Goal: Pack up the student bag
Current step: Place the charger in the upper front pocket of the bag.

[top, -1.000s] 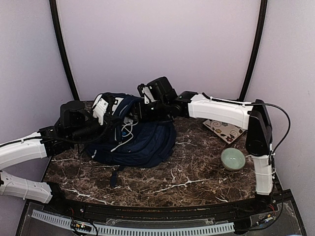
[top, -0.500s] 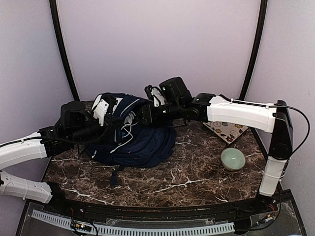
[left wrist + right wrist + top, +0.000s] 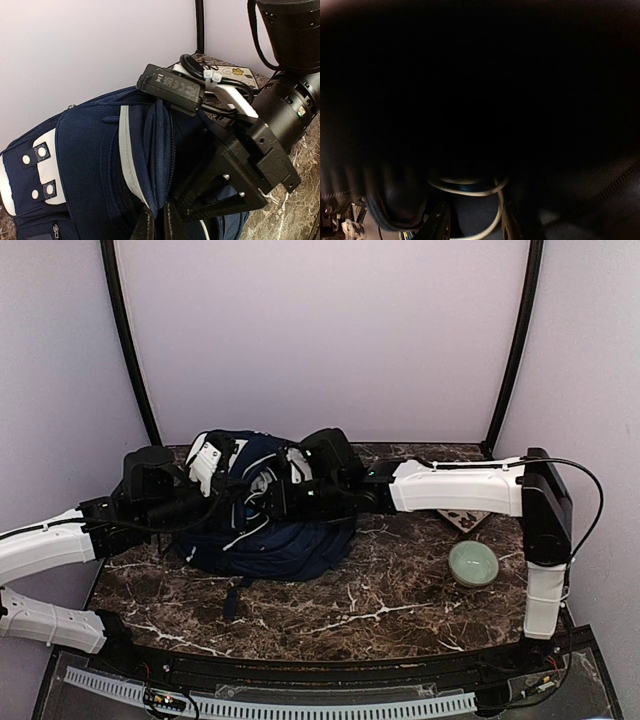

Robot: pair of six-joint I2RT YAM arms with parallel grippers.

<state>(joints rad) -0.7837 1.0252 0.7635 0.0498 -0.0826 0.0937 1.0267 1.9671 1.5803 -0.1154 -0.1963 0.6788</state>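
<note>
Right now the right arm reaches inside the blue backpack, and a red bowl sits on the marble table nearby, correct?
Not quite. The bowl is pale green, not red, as the top external view shows. Otherwise yes: the right gripper is inside the student bag, with the bowl on the marble table nearby.

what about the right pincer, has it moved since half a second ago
Yes: right pincer went left, away from the green bowl, deeper into the student bag.
</note>
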